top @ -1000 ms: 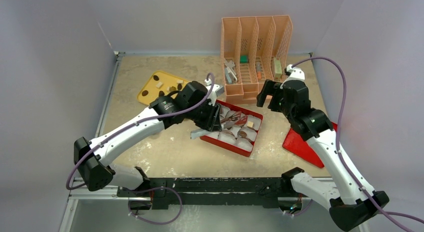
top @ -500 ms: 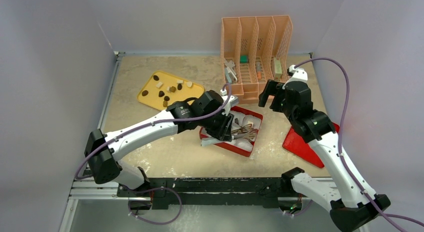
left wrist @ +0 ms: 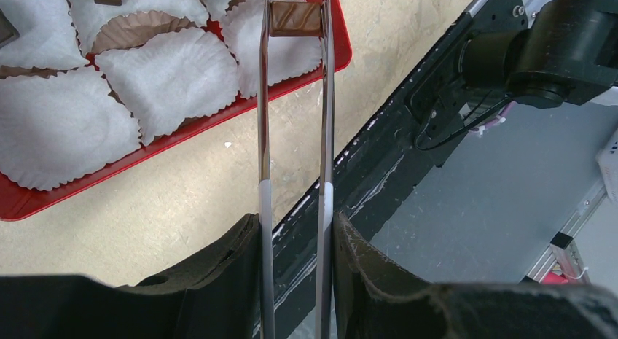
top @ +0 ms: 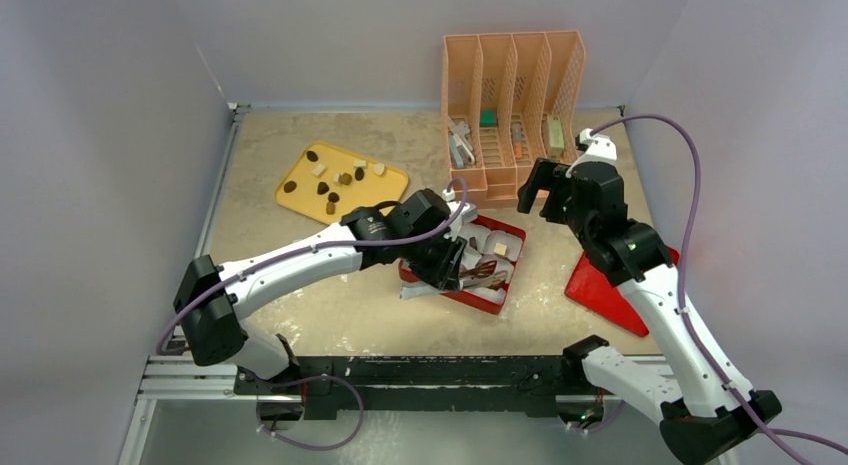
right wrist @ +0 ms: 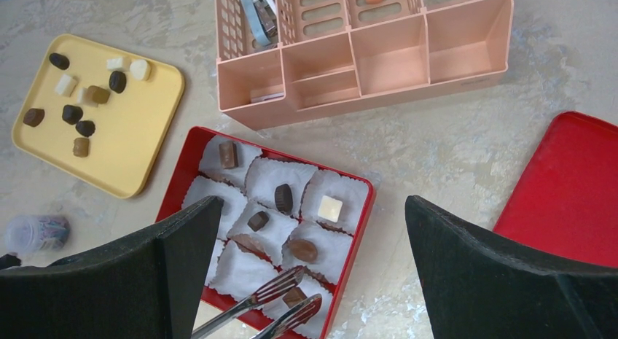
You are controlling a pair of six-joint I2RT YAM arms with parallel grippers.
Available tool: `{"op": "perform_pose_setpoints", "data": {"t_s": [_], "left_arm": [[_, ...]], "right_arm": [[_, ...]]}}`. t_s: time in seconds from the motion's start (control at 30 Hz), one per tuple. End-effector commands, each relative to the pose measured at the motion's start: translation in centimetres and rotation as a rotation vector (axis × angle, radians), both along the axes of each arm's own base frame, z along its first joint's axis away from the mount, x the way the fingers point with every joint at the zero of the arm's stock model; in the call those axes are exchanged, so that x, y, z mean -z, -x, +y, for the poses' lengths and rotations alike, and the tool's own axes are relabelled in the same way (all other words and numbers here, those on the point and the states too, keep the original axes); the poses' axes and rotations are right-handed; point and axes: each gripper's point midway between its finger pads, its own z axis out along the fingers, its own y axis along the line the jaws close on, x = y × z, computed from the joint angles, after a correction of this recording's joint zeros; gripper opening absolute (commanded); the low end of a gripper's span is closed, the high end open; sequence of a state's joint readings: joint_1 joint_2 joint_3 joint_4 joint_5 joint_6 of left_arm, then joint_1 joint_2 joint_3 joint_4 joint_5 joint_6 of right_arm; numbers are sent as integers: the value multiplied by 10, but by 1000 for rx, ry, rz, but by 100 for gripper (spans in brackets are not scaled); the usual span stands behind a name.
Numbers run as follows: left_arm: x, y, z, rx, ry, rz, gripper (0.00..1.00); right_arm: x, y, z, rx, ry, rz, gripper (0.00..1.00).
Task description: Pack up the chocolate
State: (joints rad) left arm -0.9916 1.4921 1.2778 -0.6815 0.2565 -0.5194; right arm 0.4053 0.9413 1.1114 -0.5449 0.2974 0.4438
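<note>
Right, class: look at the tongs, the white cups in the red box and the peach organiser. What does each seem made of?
Tongs: probably polished metal, thin arms with bright reflections. Cups: likely paper, matte white, pleated walls. Organiser: apparently moulded plastic, even peach colour, slotted walls.

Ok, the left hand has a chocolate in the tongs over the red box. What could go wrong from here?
1. The chocolate is pinched only at the very tips of the tongs that the left hand grips; it could twist loose.
2. The paper cup below sits in a corner of the red box, so a slipped piece may land on the table.
3. The tips might snag that light cup on release.
</note>
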Motion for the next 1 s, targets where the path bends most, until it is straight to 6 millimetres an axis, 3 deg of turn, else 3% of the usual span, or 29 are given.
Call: {"op": "perform_pose_setpoints", "data": {"t_s": [0.0,0.43,0.97], "left_arm": [[0,0,-5,24,8,-16,27],[12,-1,-3,36,-33,-15,31],[8,-6,-5,32,-29,-42,36]], "right_arm": [[-23,-2,-3,8,-4,-59,99],[-21,-1,-4,11,0,-55,99],[-19,-2,-4,10,-1,-52,99]]}}
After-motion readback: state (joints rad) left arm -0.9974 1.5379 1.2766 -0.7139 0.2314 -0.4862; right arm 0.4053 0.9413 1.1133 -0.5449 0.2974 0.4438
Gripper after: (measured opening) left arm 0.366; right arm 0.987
